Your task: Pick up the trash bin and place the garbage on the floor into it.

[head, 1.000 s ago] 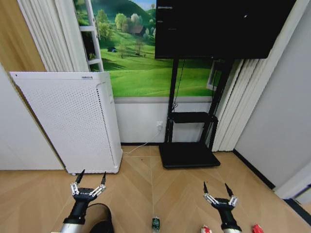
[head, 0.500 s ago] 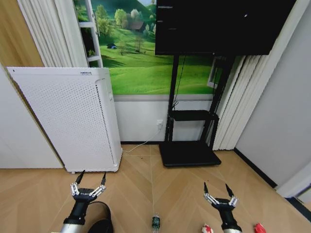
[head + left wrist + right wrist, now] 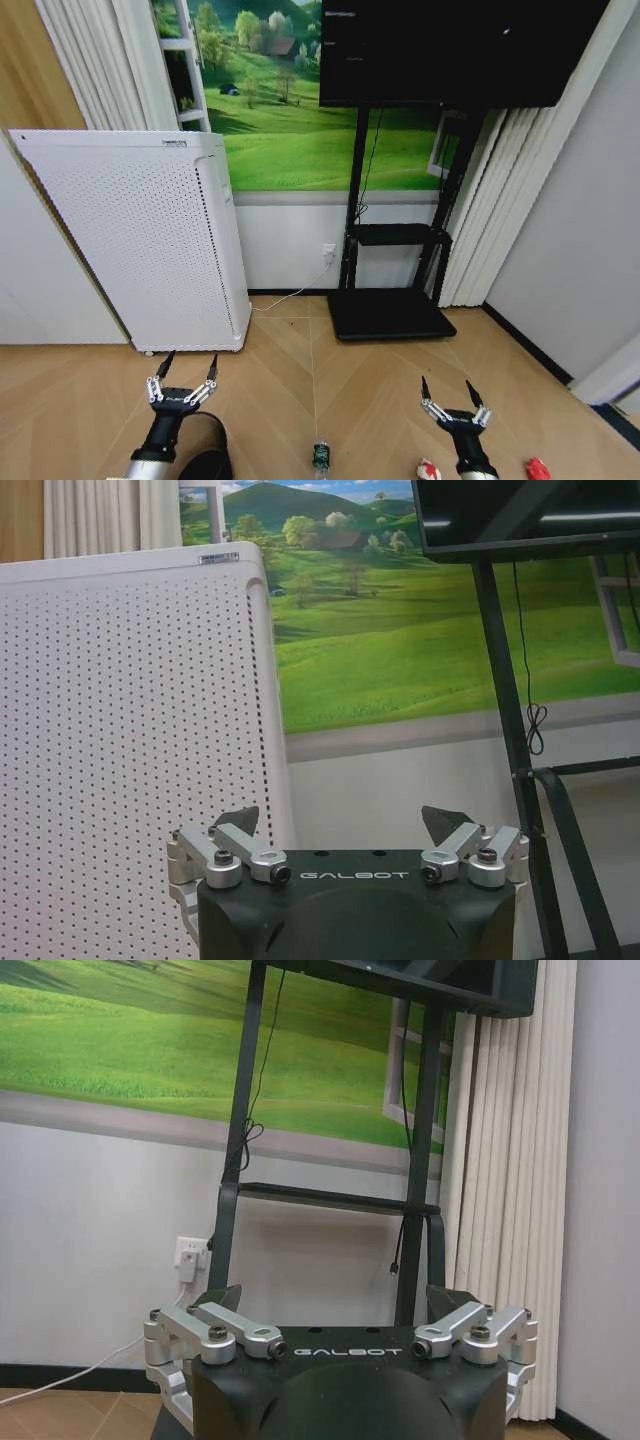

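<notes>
The trash bin [image 3: 208, 462], a dark round mesh basket, stands on the floor [image 3: 290, 400] at the bottom left, partly behind my left arm. My left gripper [image 3: 190, 358] is open just above and beyond it, and it faces the white appliance in the left wrist view [image 3: 342, 825]. The garbage lies along the bottom edge. It is a clear bottle with a green label [image 3: 320, 458], a red-and-white wrapper [image 3: 428, 469] and a small red piece [image 3: 538, 468]. My right gripper [image 3: 445, 384] is open above the wrapper, and it faces the stand in the right wrist view [image 3: 338, 1300].
A tall white perforated appliance [image 3: 150, 240] stands against the left wall, just beyond the bin. A black TV stand [image 3: 390, 315] with a wide base sits centre back under a screen [image 3: 450, 50]. A white cable [image 3: 290, 297] runs along the floor, and a grey wall [image 3: 570, 250] closes the right.
The whole picture has shifted slightly, so the head camera moved. Both grippers remain open and hold the same spots in the view. The bin and garbage lie as before.
</notes>
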